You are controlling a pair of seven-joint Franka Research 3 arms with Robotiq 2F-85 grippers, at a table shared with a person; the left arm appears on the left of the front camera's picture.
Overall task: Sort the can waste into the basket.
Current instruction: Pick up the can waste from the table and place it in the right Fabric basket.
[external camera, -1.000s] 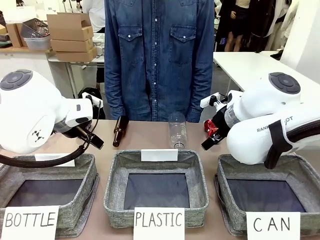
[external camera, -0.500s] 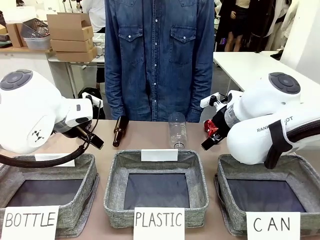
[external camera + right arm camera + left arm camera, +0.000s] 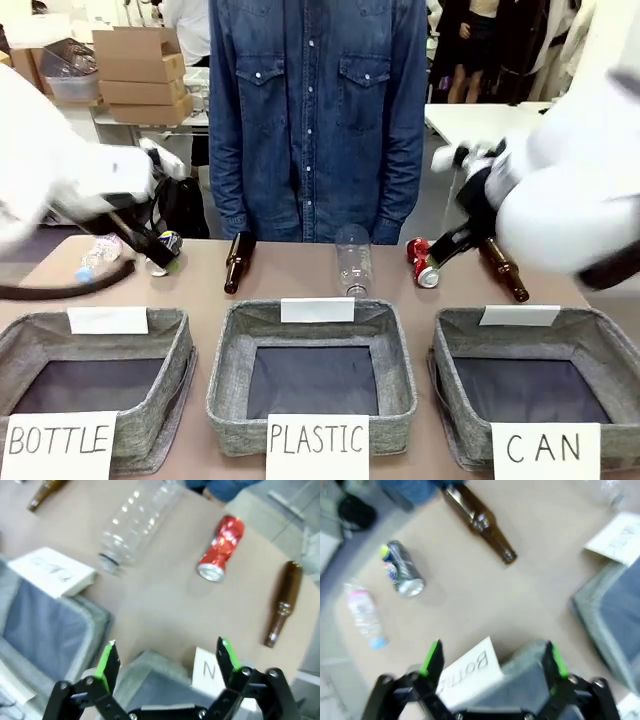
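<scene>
Tan bench carries three grey baskets in a row, and a person in a denim shirt stands at its far side. The right fingers are spread wide with nothing between them, poised above the far side of the CAN basket; the letter N of its card shows between the green pads. Just past that basket's far left corner the red can lies on its side, its long axis running roughly away from the basket and its silver end turned toward it. A brown bottle lies just beside the can, beyond the basket's white tag. The left fingers are also wide apart and empty, well to the left of the CAN basket, over the BOTTLE basket. Farther left still from the CAN basket, the dark can lies on its side, silver end toward the robot's side.
</scene>
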